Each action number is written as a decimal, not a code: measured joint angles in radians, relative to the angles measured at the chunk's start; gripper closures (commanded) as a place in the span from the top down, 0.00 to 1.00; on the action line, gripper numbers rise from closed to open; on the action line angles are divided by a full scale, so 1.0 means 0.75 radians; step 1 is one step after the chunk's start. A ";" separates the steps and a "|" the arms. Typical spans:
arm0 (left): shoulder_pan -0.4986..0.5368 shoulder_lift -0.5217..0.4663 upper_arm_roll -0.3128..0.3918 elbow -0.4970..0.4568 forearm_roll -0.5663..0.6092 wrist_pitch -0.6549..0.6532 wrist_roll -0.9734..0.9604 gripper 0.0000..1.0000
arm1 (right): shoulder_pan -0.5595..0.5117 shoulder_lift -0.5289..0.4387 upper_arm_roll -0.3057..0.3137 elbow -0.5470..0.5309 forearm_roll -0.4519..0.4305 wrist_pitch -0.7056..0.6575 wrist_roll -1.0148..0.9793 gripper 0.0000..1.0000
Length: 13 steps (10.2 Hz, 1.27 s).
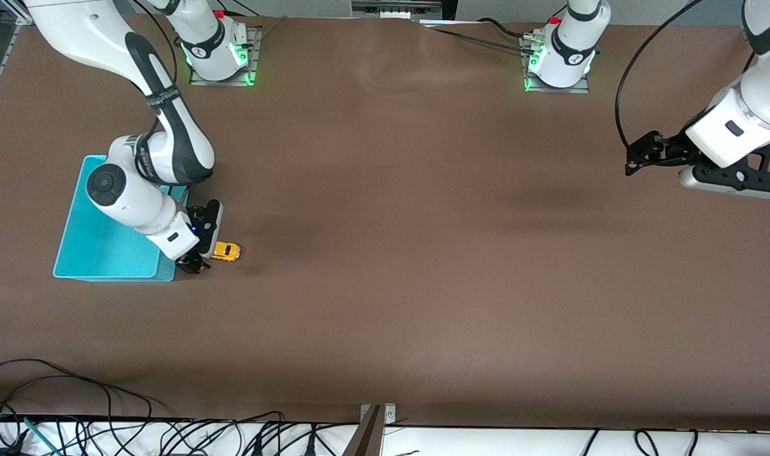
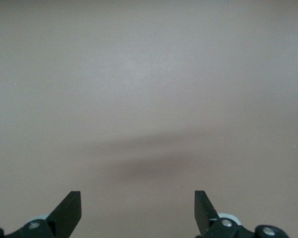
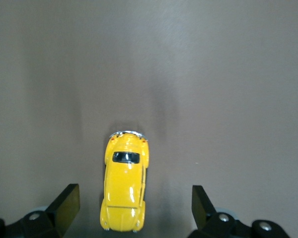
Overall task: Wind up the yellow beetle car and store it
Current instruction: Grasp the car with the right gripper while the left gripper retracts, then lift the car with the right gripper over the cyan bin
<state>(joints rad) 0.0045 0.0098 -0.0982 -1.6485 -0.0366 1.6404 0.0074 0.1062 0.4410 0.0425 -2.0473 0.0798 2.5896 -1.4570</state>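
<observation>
Right wrist view alone shows yellow beetle car (image 3: 124,186) between spread right claw (image 3: 134,208), left claw (image 2: 138,210) spread over bare table (image 2: 149,74).

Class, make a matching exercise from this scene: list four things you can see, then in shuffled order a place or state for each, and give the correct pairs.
Things:
1. yellow beetle car
2. turquoise bin
3. right end effector
4. left end effector

Places or states:
A. open over bare table, waiting
B. on the table beside the bin
C. open, still above the car
D. at the right arm's end of the table

Pairs: 1-B, 2-D, 3-C, 4-A
</observation>
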 measured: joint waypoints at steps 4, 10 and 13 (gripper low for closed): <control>-0.019 -0.017 0.007 -0.019 0.000 -0.014 -0.008 1.00 | 0.000 0.048 0.000 -0.058 0.000 0.180 -0.045 0.99; -0.055 -0.007 0.055 -0.027 0.000 -0.015 -0.009 1.00 | 0.000 0.079 0.000 -0.064 0.000 0.245 -0.049 0.00; -0.061 -0.008 0.046 -0.026 0.000 -0.022 -0.011 1.00 | -0.001 0.034 -0.001 -0.053 0.000 0.232 -0.028 0.00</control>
<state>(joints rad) -0.0410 0.0038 -0.0639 -1.6684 -0.0366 1.6242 -0.0005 0.1058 0.4668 0.0421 -2.0868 0.0799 2.7634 -1.4782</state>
